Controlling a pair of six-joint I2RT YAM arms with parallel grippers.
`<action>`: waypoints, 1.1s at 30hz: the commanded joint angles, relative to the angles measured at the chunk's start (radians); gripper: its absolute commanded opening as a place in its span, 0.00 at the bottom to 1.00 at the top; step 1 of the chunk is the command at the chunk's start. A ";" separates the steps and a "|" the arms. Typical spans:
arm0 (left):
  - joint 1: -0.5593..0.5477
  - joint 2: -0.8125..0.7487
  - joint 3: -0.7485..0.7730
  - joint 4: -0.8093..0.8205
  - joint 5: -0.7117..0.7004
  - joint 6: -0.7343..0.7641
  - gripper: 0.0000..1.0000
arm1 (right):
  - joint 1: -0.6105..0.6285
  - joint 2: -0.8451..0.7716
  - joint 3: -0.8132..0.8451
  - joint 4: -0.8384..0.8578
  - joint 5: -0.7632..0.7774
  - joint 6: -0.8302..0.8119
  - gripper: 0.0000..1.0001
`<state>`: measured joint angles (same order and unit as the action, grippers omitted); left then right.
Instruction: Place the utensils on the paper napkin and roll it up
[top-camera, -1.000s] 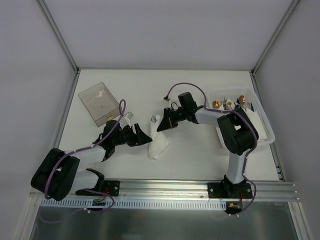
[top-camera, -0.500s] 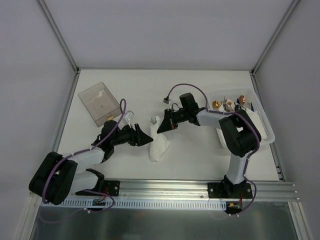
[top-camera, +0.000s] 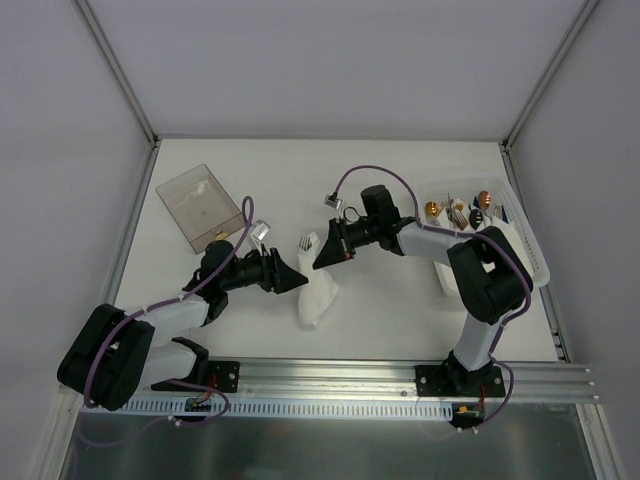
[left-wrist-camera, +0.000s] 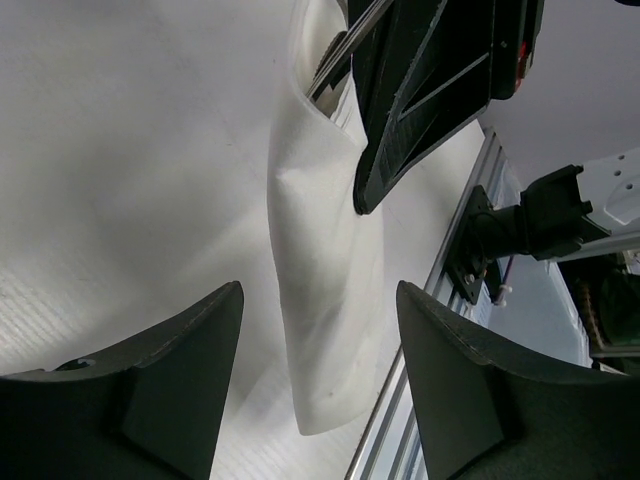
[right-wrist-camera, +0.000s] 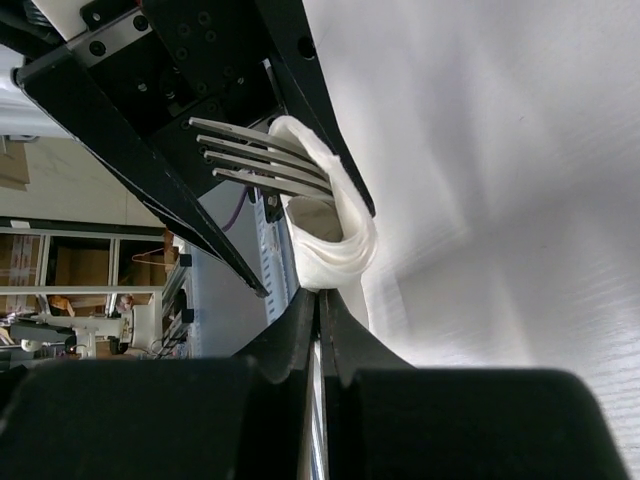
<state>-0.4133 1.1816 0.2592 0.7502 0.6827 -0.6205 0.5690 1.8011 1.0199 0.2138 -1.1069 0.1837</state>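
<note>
quick update: the thin white paper napkin (top-camera: 318, 292) is already wrapped round the slim silver-grey metal utensils (right-wrist-camera: 262, 158), w/ prongs poking out the far end. The bundle is held up slanted abt mid-table (top-camera: 400, 320), a bit closer to the near edge.

What changed in the last sec: not much tbh. The right arm's elbow swung out toward the right edge, and the roll's near end slid slightly toward the near edge, so it looks a touch more stretched out. The left arm barely moved.

Right gripper (right-wrist-camera: 320, 296): fingers pressed together at the prong end, and it looks like they're pinching the napkin's edge there. Left gripper (top-camera: 294, 280): fingers spread wide, just beside the roll on its left, not touching afaict.

imo the rolling is basically done and this reads as a final tightening. The wrap looks loose at the prong end, so letting go might let it spring open. The clear plastic box (top-camera: 200, 205) in the far-left corner and the white plastic tray (top-camera: 530, 250) at the right edge aren't involved.
</note>
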 joint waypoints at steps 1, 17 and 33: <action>-0.012 0.030 0.005 0.133 0.089 -0.005 0.63 | 0.011 -0.062 0.002 0.056 -0.060 0.019 0.00; -0.038 0.023 0.015 0.130 0.098 -0.002 0.59 | 0.049 -0.085 0.011 0.059 -0.100 0.039 0.00; -0.053 0.015 0.008 0.201 0.135 -0.038 0.22 | 0.068 -0.066 0.031 0.058 -0.114 0.048 0.00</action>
<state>-0.4530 1.2125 0.2592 0.8566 0.7856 -0.6525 0.6209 1.7683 1.0187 0.2371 -1.1683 0.2207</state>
